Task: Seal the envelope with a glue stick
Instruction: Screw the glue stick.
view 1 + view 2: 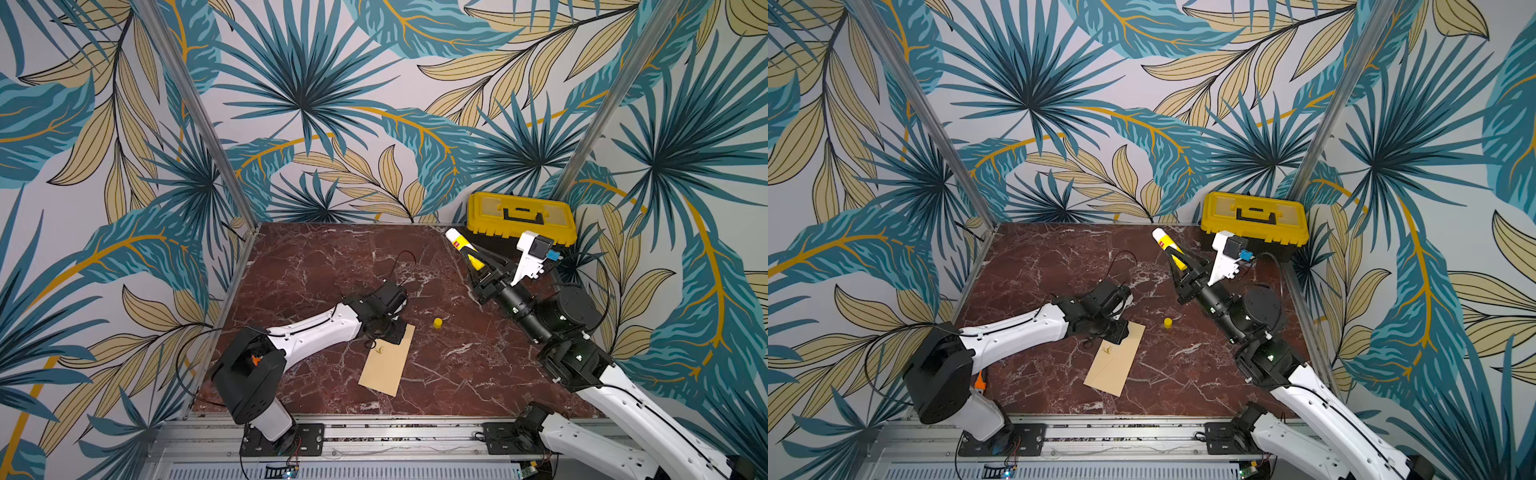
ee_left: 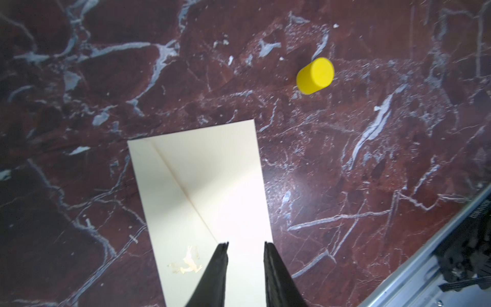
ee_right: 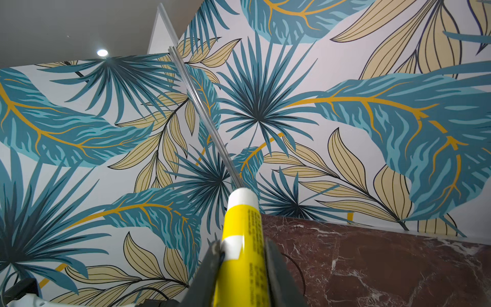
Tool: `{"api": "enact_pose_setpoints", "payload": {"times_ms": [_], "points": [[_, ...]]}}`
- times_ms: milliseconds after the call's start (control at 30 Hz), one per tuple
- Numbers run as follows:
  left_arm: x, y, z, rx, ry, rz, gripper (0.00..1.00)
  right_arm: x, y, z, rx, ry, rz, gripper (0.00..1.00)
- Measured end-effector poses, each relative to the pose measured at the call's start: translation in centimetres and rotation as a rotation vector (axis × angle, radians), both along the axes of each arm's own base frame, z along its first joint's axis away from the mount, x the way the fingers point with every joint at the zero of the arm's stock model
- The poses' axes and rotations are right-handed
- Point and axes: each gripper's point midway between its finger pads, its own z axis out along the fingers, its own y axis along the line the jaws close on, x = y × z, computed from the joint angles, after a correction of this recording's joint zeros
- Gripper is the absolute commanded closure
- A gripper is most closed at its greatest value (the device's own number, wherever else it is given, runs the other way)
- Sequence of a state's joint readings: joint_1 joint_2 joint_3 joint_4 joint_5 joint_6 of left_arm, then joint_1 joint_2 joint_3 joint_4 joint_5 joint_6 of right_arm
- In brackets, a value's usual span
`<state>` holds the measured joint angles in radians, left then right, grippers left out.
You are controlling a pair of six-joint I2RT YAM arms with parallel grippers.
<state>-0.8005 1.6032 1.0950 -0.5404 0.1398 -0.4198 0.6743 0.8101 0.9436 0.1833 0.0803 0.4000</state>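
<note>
Gripping the glue stick low on its barrel, my right gripper is clamped on it and holds it raised over the back of the table, white tip aimed up toward the wall. It should be light, rigid and a bit slick, so the barrel is the place to hold, never the soft tip. My left gripper hangs over the envelope, jaws a little apart with nothing between them; whether the tips touch the paper I can't tell. The envelope lies flat mid-table, marked face up. It looks thin, floppy and apt to slide, so it is better pinned from above than pinched. Count: one envelope, one glue stick, one loose cap near the envelope, one toolbox.
</note>
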Motion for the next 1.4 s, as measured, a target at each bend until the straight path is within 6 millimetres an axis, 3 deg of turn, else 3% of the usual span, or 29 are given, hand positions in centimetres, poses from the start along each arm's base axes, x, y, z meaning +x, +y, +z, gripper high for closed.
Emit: {"api": "enact_pose_setpoints", "payload": {"times_ms": [233,400,533,667,767,900,967,1167,1400], "points": [[1.6,-3.3,2.7,-0.207,-0.039,-0.020,0.66,0.2,-1.9,-1.8,-0.079,0.073,-0.099,1.00],[2.9,-6.1,4.9,-0.288,-0.076,-0.066,0.63,-0.7,-3.3,-2.5,-0.117,0.092,-0.133,1.00],[3.2,-6.3,7.6,-0.483,-0.112,-0.041,0.60,-2.0,-4.4,-2.2,-0.082,0.060,-0.133,1.00],[4.3,-3.9,13.0,-0.750,-0.228,0.046,0.54,-2.7,-4.5,-2.2,0.009,0.017,-0.107,1.00],[5.1,-3.2,19.6,-0.950,-0.356,0.043,0.52,-2.3,-3.4,-1.8,0.075,-0.001,-0.061,1.00],[3.8,-2.5,27.8,-1.184,-0.492,-0.026,0.51,-1.4,-1.2,0.0,0.176,-0.035,0.034,1.00],[3.1,-2.1,30.5,-1.265,-0.531,-0.055,0.51,-0.9,0.1,0.7,0.218,-0.048,0.087,1.00],[1.7,-1.1,35.4,-1.408,-0.594,-0.111,0.50,-0.5,2.9,3.8,0.311,-0.095,0.237,1.00],[0.5,-0.3,39.6,-1.488,-0.662,-0.162,0.48,-2.3,4.0,7.6,0.394,-0.187,0.385,1.00]]}}
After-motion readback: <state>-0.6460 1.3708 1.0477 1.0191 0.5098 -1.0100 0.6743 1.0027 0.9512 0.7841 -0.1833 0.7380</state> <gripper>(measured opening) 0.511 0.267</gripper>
